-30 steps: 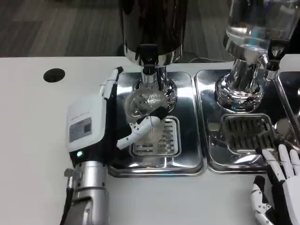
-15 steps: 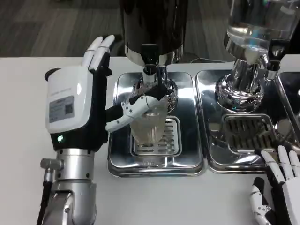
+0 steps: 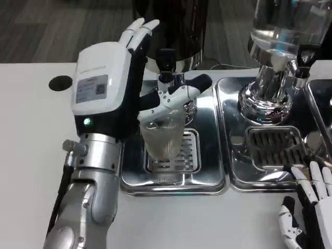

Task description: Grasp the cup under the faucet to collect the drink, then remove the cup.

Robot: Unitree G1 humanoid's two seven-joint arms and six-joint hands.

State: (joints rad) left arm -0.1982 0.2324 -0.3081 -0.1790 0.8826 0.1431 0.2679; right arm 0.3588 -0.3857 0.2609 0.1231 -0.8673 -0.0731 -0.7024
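1. Head view, centre of the frame: the clear ribbed cup [image 3: 165, 139] stands upright on the slotted grate [image 3: 174, 153] of the left steel drip tray [image 3: 136, 181]; it sits directly below the black faucet [image 3: 166, 63] of the dark dispenser [image 3: 171, 26] at the top centre.
2. Head view, left and centre: the left hand [image 3: 124, 85] is raised with its white back toward the camera; its long fingers [image 3: 139, 30] point up toward the top of the frame, held side by side; its thumb [image 3: 181, 94] reaches right across the cup's rim, just under the faucet; whether the thumb touches the cup cannot be told, and nothing shows the cup being pinched; the silver left forearm [image 3: 88, 197] runs down to the lower left corner.
3. Head view, lower right corner: the right hand [image 3: 308, 212] rests low at the frame's edge, fingers spread and holding nothing; it lies just beside the front rim of the right steel tray [image 3: 236, 176].
4. Head view, upper right: a clear-bodied dispenser [image 3: 282, 31] on a chrome base stands on the right tray; a second grate [image 3: 275, 148] lies in front of it.
5. Head view, upper left: a round black hole [image 3: 60, 83] marks the white desk [image 3: 31, 155], well apart from the trays.
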